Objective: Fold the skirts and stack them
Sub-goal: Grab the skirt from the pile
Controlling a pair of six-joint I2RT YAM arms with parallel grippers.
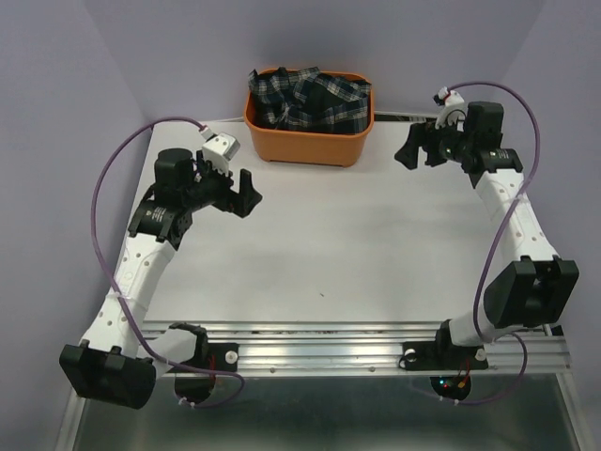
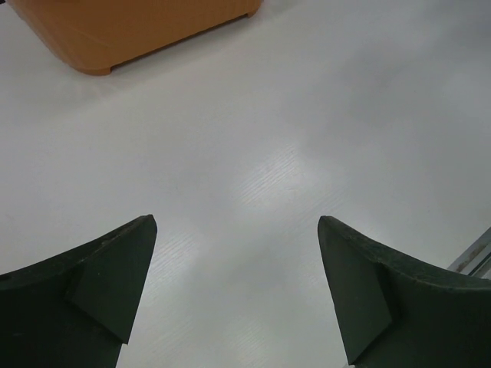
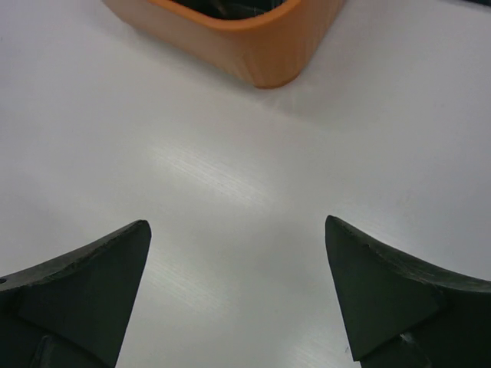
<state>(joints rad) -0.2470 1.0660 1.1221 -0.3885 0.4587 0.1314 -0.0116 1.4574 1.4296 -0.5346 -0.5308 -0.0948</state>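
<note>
From its wrist camera the left gripper (image 2: 238, 226) is spread wide and holds nothing above the smooth white table (image 2: 307, 115), with only a rounded plastic corner of the orange tub (image 2: 130, 31) showing. The overhead view reveals the tartan skirt (image 1: 315, 101), crumpled inside that tub at the far edge. The right gripper (image 3: 238, 226), right of the tub, gapes equally wide and empty. Broad tabletop spreads between the arms.

A white tabletop (image 1: 329, 244) with a faint wood grain carries one orange plastic tub (image 1: 308, 141), standing near its far edge. The tub lies ahead and to the right of the left fingers (image 2: 107, 284), and ahead and to the left of the right fingers (image 3: 383, 284). The pale surface fills the gap between each spread pair.
</note>
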